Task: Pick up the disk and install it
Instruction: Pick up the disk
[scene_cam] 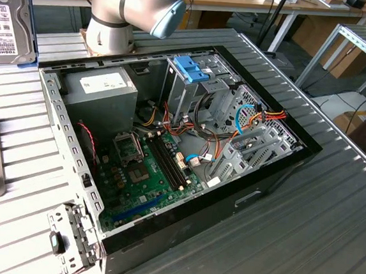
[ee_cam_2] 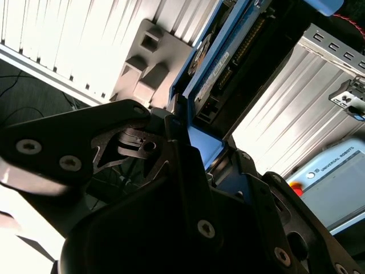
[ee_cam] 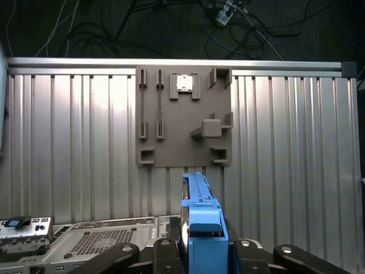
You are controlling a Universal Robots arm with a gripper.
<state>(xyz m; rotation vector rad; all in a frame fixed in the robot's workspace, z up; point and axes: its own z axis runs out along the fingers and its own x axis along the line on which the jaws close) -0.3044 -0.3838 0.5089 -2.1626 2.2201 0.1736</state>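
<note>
The disk (ee_cam: 201, 225) shows edge-on in the first wrist view, a grey drive in a light-blue carrier, clamped between the black fingers (ee_cam: 164, 255) of my gripper (ee_cam: 202, 254). In the second wrist view the disk (ee_cam_2: 223, 60) rises out of the gripper (ee_cam_2: 199, 151), which is shut on its blue lower edge. The exterior view has the disk (scene_cam: 7, 19) at its upper left edge, label facing out, above the ribbed table. It hangs over the table beside the open computer case (scene_cam: 51, 100), off to the case's side.
The open case holds a motherboard (scene_cam: 144, 172), a power supply (scene_cam: 103, 95) and a metal drive cage topped by a blue-handled carrier (scene_cam: 192, 67). A grey fixture plate (ee_cam: 182, 117) lies on the ribbed metal table (ee_cam: 285, 142) below the disk. The arm's base (scene_cam: 112, 31) stands behind the case.
</note>
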